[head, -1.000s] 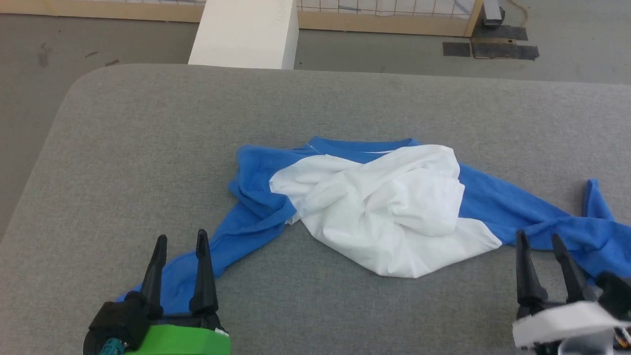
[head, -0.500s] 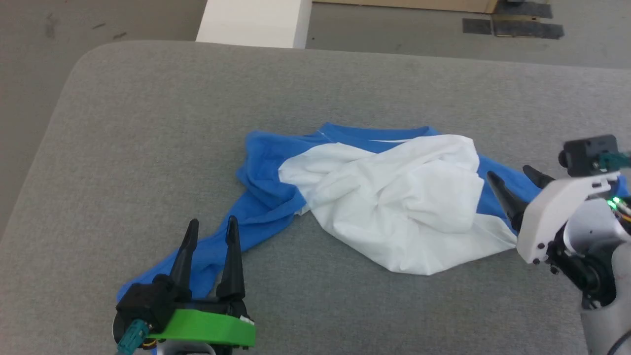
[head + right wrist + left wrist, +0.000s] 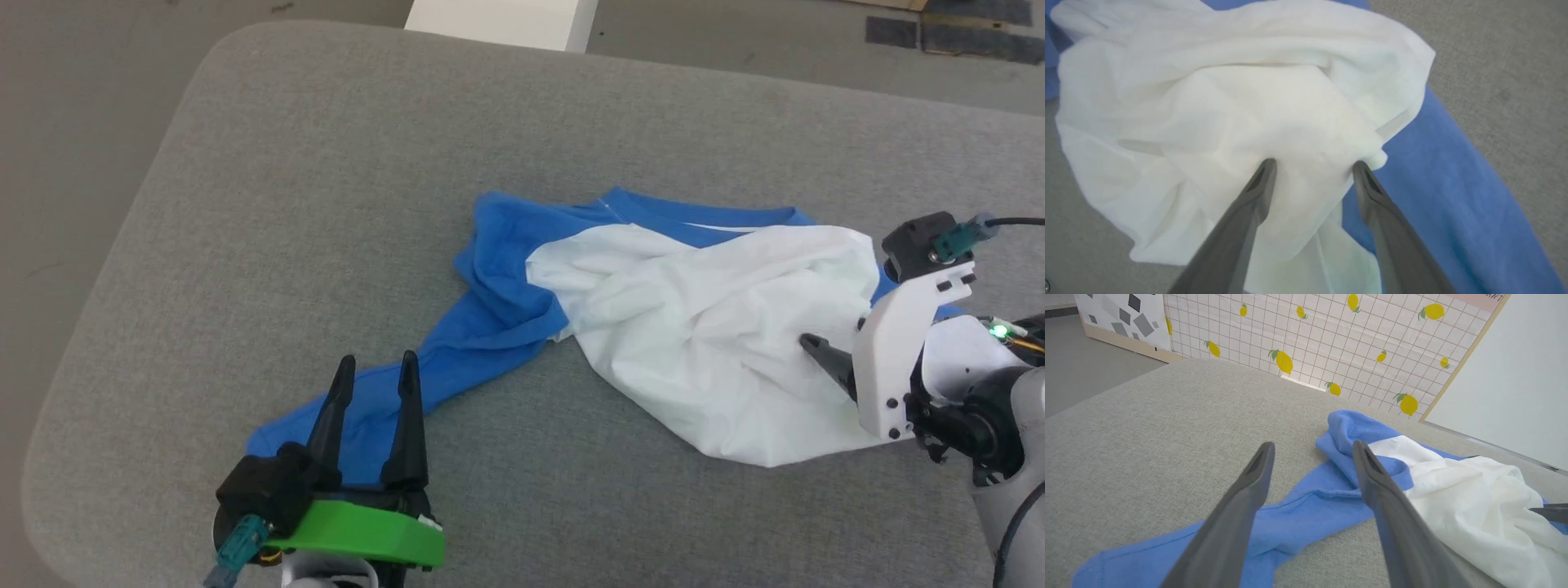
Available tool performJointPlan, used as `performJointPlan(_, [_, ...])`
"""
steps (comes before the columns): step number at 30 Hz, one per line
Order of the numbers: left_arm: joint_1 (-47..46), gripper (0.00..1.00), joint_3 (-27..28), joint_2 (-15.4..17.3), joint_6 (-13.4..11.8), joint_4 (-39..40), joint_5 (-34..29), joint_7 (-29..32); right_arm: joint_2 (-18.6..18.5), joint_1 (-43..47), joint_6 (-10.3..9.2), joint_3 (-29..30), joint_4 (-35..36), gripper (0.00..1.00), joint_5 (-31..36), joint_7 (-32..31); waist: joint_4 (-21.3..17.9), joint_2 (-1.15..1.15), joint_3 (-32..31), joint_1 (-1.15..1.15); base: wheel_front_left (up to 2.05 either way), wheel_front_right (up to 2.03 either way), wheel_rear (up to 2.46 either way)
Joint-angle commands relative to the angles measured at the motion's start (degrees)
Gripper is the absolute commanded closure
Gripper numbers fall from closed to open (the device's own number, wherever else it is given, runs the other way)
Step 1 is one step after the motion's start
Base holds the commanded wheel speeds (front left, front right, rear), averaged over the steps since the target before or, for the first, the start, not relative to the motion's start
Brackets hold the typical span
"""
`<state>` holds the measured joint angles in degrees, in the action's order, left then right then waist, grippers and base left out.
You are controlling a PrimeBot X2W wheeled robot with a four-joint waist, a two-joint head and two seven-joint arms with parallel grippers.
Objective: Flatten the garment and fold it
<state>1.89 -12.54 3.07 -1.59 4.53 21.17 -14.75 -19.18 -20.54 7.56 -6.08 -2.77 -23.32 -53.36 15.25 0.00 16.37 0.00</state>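
The garment (image 3: pixel 694 327) lies crumpled mid-table on the grey padded table (image 3: pixel 326 163): bunched white body, blue neck band at the far side, one blue sleeve (image 3: pixel 457 359) trailing to the front left. My left gripper (image 3: pixel 374 367) hovers open over that sleeve's cuff end; in the left wrist view the left gripper (image 3: pixel 1312 445) has the sleeve (image 3: pixel 1310 506) beneath its spread fingers. My right gripper (image 3: pixel 816 347) points left into the white body. In the right wrist view, the right gripper (image 3: pixel 1314 163) is open, its tips resting on a white fold (image 3: pixel 1274 114), blue sleeve (image 3: pixel 1433 183) beside it.
A white box (image 3: pixel 506 20) stands on the floor beyond the table's far edge. The table's rounded left corner (image 3: pixel 57 457) drops to the grey floor. Dark mats (image 3: pixel 955 33) lie at the far right. A lemon-print panel (image 3: pixel 1331 335) stands behind the table.
The head camera has swung, shifting the whole picture. My right gripper moved down from the front right, turned leftward and came onto the white body. The left gripper sank slightly over the sleeve.
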Motion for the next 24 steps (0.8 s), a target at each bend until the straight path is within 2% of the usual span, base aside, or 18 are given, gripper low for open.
performJointPlan(1, [-1.18, 0.0, -0.41, -0.19, -0.02, -0.23, 0.93, -0.25, -0.31, -1.02, -0.08, -0.19, -0.87, 0.64, 0.37, 0.47, 1.09, 0.0, 0.96, 0.0, 0.0, 0.0, 0.0])
performJointPlan(2, [-1.31, 0.0, -0.56, -0.19, -0.07, -0.32, 1.08, -0.25, -0.4, -1.09, -0.08, -0.35, -1.24, 0.64, 0.57, 0.77, 1.26, 0.0, 1.08, 0.0, 0.0, 0.0, 0.0])
performJointPlan(3, [-1.41, 0.0, -0.66, -0.19, -0.12, -0.39, 1.21, -0.25, -0.41, -1.21, -0.08, -0.27, -1.57, 1.0, 0.8, 1.33, 1.38, 0.0, 1.16, 0.0, 0.0, 0.0, 0.0])
performJointPlan(9, [-0.92, 0.0, -0.54, -0.19, -0.49, -1.05, 1.61, -0.25, 0.56, -2.79, -0.08, 2.51, -2.74, 1.0, 0.97, 5.76, 1.15, 0.0, 0.14, 0.0, 0.0, 0.0, 0.0])
performJointPlan(14, [0.02, 0.0, 0.3, -0.19, -0.21, -1.63, 0.76, -0.25, 2.03, -5.31, -0.08, 4.54, 0.11, 1.0, -1.31, 8.34, -0.2, 0.0, -2.84, 0.0, 0.0, 0.0, 0.0])
performJointPlan(19, [1.38, 0.0, 1.32, -0.19, 0.33, -1.94, 0.04, -0.25, 3.71, -4.69, -0.08, 2.82, 7.36, 1.0, -5.34, 7.95, -1.65, 0.0, -5.77, 0.0, 0.0, 0.0, 0.0])
performJointPlan(24, [2.78, 0.0, 2.44, -0.19, 0.96, -2.07, -0.18, -0.25, 8.49, 3.17, -0.08, -1.0, 17.65, 1.0, -12.12, 2.24, -1.95, 0.0, -7.67, 0.0, 0.0, 0.0, 0.0])
